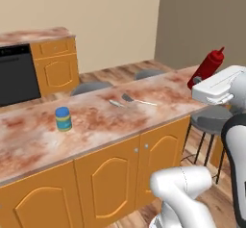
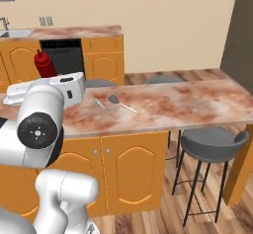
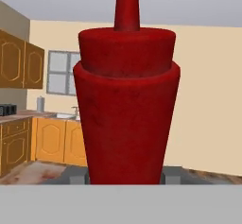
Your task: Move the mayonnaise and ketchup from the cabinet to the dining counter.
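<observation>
Gripping the ketchup bottle point(image 3: 126, 114) low on its body, the tool point(image 1: 210, 88) is closed on it and holds it in the air on the robot's side of the counter, while the mayonnaise jar point(image 1: 63, 119) already stands on the counter toward its left end. Judging from that low hold, the tall bottle could tip on release, or clip the counter's edge if lowered early.
</observation>
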Robot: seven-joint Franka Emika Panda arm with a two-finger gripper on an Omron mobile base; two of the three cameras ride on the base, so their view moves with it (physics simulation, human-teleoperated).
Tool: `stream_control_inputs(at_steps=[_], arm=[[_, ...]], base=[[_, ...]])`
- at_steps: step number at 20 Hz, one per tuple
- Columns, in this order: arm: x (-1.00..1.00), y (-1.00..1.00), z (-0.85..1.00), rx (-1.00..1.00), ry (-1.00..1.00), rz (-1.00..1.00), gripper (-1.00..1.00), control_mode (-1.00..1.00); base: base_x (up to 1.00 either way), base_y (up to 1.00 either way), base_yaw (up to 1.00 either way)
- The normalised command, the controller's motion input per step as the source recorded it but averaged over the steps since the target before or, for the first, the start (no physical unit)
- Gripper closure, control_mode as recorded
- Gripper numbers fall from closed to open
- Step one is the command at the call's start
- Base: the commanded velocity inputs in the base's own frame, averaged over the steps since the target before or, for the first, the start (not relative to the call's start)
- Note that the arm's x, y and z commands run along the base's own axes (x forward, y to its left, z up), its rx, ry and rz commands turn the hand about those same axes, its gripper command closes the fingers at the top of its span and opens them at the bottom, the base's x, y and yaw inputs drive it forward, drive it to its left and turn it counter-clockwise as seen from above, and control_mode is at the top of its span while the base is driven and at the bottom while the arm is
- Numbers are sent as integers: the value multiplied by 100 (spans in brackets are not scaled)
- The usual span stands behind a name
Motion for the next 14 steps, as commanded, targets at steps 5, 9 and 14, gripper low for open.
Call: stream_control_inputs(at_steps=[5,9,14], arm=[[0,0,0,0,0,0,100,100],[0,0,0,0,0,0,100,100],[0,0,0,0,0,0,100,100]], base=[[27,0,39],[46,0,39],[49,0,37]])
